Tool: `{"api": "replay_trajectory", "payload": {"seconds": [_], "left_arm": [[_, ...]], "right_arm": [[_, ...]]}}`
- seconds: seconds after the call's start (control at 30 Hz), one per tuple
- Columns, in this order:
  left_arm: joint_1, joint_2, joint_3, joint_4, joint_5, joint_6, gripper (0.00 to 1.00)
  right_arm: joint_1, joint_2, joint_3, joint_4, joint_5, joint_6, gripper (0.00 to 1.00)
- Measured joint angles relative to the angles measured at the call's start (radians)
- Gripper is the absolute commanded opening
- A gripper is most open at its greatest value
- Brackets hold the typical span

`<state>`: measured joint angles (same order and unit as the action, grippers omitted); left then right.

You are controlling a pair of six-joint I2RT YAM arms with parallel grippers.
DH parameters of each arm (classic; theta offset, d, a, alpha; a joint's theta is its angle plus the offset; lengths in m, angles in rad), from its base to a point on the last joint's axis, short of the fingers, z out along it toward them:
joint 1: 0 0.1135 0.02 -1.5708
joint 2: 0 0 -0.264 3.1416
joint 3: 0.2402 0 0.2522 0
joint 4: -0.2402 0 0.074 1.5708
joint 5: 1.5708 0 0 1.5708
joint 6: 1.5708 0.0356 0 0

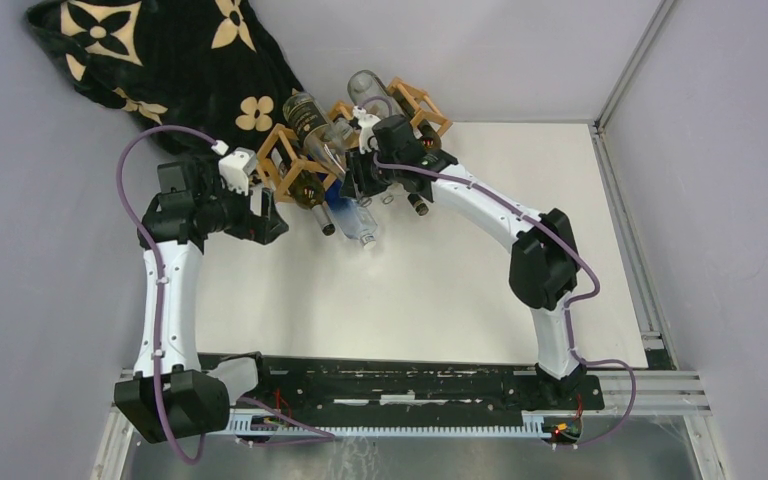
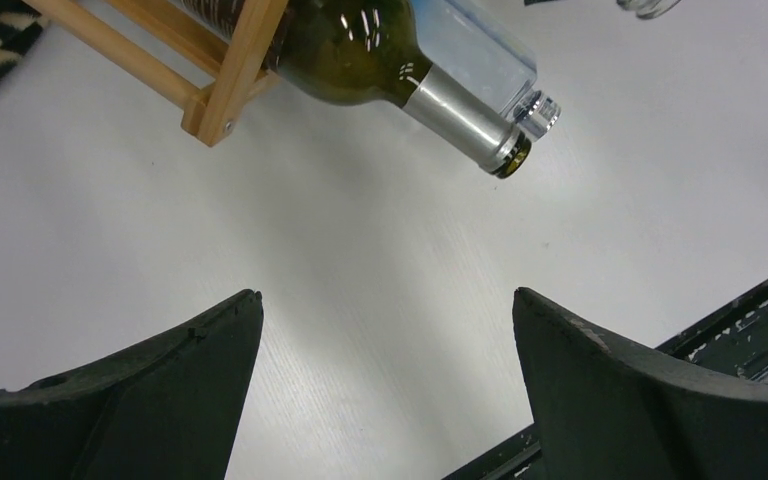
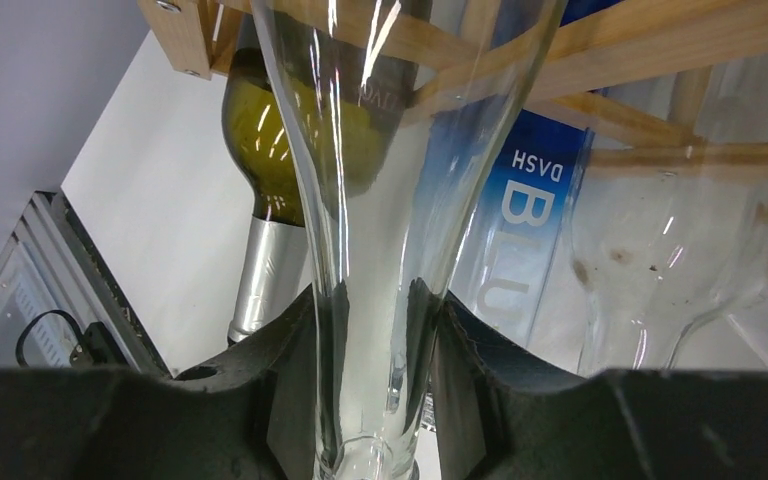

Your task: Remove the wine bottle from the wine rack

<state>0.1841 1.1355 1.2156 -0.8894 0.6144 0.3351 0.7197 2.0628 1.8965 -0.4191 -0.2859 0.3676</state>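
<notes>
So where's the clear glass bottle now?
Right wrist view, centre: the clear glass bottle lies in the wine rack, neck in the jaws of the right gripper, between a green wine bottle and a blue-labelled bottle.

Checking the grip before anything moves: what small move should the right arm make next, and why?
Probably a slow pull straight back along the neck. The right gripper is shut on the neck of the clear bottle, whose body lies inside the wooden rack. A green bottle and a blue-labelled bottle lie close beside it, so a sideways tug could knock them.
</notes>
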Motion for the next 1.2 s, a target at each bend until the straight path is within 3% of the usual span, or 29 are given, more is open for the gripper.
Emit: {"api": "replay_trajectory", "payload": {"seconds": [0.53,0.93,1.2], "left_arm": [[0.000,-0.002,-0.035,-0.049,-0.036,0.167,1.00],[-0.001,0.008,0.094,-0.082,-0.009,0.298,1.00],[-0.002,-0.013,0.100,-0.107,0.031,0.403,1.00]], "right_arm": [[-0.077,-0.183,-0.298,0.215,-0.231,0.225,0.00],[-0.098,-0.354,-0.512,0.428,-0.343,0.400,0.00],[-0.109,-0.478,-0.606,0.509,-0.386,0.449,0.00]]}}
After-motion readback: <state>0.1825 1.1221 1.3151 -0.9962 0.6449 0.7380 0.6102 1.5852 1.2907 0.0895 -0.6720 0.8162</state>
